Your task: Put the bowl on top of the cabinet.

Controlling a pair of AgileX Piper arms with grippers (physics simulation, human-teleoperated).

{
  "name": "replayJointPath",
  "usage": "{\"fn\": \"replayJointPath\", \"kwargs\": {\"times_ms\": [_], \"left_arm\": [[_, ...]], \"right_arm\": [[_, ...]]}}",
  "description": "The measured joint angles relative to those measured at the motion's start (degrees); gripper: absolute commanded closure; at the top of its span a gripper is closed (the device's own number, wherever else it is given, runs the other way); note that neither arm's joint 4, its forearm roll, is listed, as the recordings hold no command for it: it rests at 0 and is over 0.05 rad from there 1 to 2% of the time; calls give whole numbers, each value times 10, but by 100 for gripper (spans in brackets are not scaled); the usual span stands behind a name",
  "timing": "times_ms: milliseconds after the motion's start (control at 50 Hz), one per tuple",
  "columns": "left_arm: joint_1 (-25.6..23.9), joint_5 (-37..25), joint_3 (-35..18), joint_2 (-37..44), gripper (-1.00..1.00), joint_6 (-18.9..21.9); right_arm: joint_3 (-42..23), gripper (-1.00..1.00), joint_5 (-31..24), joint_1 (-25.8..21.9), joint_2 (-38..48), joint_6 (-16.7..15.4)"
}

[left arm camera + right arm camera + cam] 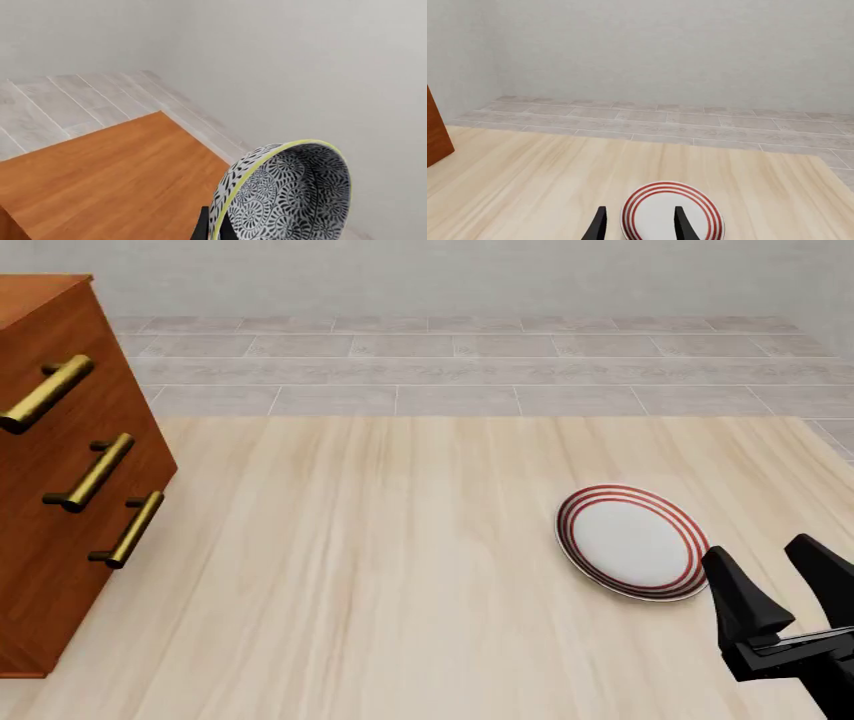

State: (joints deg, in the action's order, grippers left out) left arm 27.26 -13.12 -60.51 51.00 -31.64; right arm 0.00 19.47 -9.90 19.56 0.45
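At the far left of the front view stands the tall reddish-brown wooden cabinet [60, 480] with its 3 brass-gold bar handles [88, 473], its front face turned toward the middle of the pale wood-grain surface [374, 580]. The cabinet's top is seen nearly edge-on in that picture, so it shows plainly only in my left wrist view, as a bare orange-brown panel [113, 180] with grey floor tiles beyond its far edge.

My left jaws [212, 229] do not appear in the front view at all. In the left wrist view they grip the round deep bowl [287, 195] with its dense black-and-white floral pattern and thin pale yellow rim; the bowl is tipped on its side, lifted above the cabinet top near that panel's edge. Both dark fingertips show at the rim, one on each side.

Between cabinet and plate the surface is a wide open stretch.

Right of centre lies the flat white plate [631, 542] with red rings, well apart from the cabinet. My right jaws [781, 585] hang open just beside its near right edge, holding nothing. In the right wrist view the plate [671, 214] sits between my 2 dark fingertips [599, 226].
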Motion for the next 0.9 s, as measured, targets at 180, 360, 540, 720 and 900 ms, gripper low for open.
{"fn": "replayJointPath", "kwargs": {"times_ms": [180, 360, 540, 720, 900], "left_arm": [[21, 7, -3, 14, 100, 9], [41, 23, 7, 27, 100, 18], [58, 43, 24, 38, 100, 26], [73, 49, 24, 53, 100, 30], [85, 58, 25, 64, 100, 33]], "right_arm": [[0, -100, 0, 0, 0, 0], [0, -100, 0, 0, 0, 0], [0, -100, 0, 0, 0, 0], [0, -100, 0, 0, 0, 0], [0, -100, 0, 0, 0, 0]]}}
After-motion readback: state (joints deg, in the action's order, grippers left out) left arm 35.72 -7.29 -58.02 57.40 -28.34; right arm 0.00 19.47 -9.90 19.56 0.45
